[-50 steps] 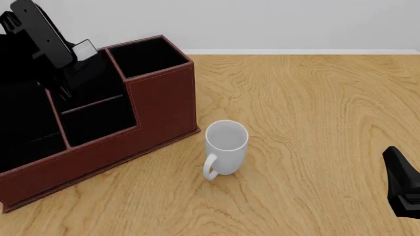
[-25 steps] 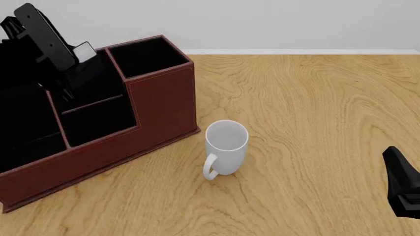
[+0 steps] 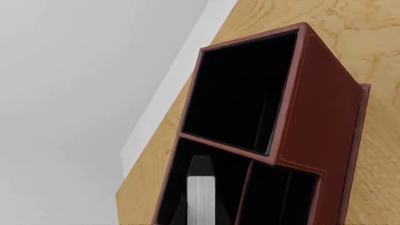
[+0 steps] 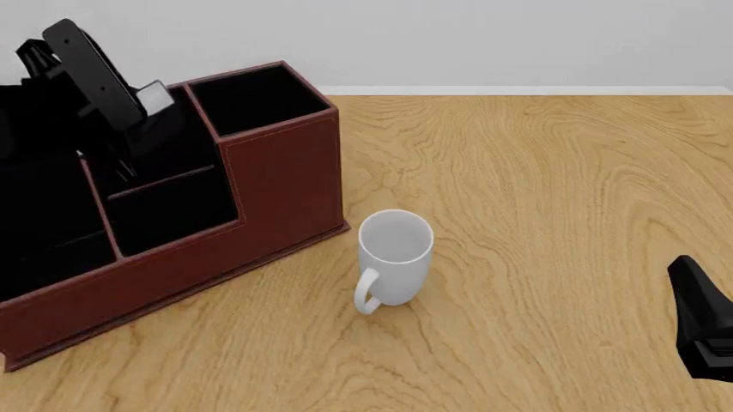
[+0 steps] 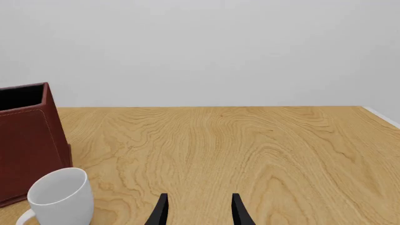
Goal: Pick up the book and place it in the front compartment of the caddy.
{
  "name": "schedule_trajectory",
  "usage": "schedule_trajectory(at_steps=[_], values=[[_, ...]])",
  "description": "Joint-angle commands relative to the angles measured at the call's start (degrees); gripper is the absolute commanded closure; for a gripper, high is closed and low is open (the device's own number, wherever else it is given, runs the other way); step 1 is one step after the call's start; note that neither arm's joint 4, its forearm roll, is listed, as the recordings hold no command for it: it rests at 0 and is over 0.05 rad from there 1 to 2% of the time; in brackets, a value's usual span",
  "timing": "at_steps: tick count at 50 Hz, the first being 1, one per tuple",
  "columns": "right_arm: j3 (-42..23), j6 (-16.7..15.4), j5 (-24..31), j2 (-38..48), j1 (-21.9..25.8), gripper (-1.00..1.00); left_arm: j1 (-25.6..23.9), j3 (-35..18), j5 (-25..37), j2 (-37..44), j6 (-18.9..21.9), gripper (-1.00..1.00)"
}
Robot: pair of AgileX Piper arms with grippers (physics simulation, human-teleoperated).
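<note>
Unmoved near the desk's edge, the right tool idles with fingers spread, beside the mug. Farther off, the left tool has descended slightly above the caddy, clenched on the book, not yet lowered in.

We see the left end effector has descended slightly and shifted right above the caddy, carrying the book lower than before.
</note>
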Motion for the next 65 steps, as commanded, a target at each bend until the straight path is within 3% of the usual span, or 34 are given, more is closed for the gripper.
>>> schedule_trajectory(at_steps=[1, 65], values=[[0.00, 0.01, -0.02, 0.03, 0.00, -1.00, 0.76, 0.27, -1.69, 0.31, 2.05, 1.00], [0.00, -0.01, 0.00, 0.01, 0.01, -1.00, 1.02, 3.39, -11.43, 7.13, 2.27, 1.00]])
